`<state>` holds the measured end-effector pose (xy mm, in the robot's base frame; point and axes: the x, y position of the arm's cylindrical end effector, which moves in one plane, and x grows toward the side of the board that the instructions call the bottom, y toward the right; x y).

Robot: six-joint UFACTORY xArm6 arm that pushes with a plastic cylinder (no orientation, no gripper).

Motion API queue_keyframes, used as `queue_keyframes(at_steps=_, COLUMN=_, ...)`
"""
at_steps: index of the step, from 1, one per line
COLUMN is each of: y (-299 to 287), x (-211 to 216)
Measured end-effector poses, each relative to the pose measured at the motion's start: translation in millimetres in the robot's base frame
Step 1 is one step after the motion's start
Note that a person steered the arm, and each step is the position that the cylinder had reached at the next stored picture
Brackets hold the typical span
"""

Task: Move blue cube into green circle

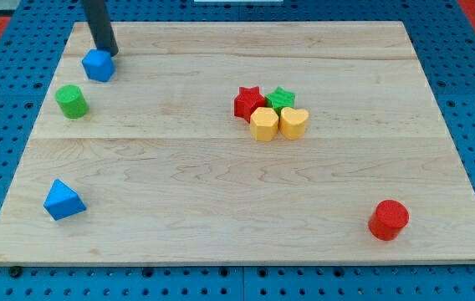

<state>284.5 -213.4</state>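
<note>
The blue cube lies near the board's top left corner. My tip is right behind it, touching or almost touching its upper right side. The green circle block stands a short way below and to the left of the cube, with a small gap between them.
A blue triangle lies at the lower left. A red star, green star, yellow hexagon and yellow heart cluster at the middle. A red circle stands at the lower right. The wooden board rests on a blue pegboard.
</note>
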Motion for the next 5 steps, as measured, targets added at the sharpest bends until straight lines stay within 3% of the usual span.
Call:
queue_keyframes(at_steps=1, y=-1, x=32)
queue_keyframes(at_steps=5, y=-53, x=55)
